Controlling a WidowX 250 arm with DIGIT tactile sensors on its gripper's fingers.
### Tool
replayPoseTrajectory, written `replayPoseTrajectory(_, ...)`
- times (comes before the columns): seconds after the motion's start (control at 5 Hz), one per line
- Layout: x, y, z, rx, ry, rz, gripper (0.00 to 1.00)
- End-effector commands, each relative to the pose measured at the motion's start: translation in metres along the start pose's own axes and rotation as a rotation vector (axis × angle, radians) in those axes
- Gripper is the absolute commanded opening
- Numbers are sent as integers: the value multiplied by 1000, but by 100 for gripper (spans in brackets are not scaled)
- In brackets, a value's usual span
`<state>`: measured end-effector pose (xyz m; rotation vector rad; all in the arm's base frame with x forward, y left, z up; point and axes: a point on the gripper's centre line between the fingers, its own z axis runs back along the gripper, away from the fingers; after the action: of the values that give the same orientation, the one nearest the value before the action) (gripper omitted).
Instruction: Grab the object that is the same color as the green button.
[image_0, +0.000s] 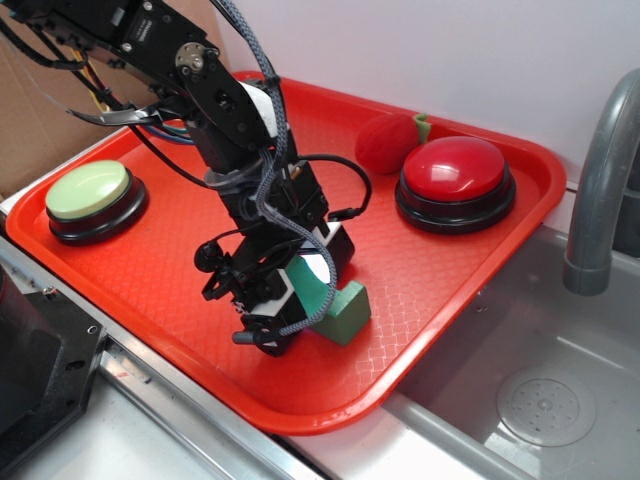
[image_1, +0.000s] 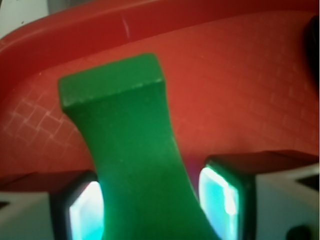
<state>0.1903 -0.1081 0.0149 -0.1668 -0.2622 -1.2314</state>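
Right up against the wrist cam is the dark green arch block (image_1: 131, 150), sitting between the claw (image_1: 152, 205) pads (image_1: 222, 197) on the red tray (image_1: 260, 75). Looks like we're at the grasp step: the claw's narrowed around the block, both pads right at its sides, though I can't swear it's squeezing yet. Block's near the tray's front edge, well apart from the green button (image_0: 90, 192). Next move, I'd guess: firm up the grip, then lift straight up.

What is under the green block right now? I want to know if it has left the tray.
Red tray lies beneath the green block, whose outer end seems to touch it. The pincer hides the other end, so full contact is unclear.
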Motion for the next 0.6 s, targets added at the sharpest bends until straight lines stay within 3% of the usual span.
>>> replayPoseTrajectory(0.0,11,3,20,11,46,68,0)
replayPoseTrajectory(0.2,25,16,55,108,106,300,0)
replayPoseTrajectory(0.4,31,31,79,144,156,539,0)
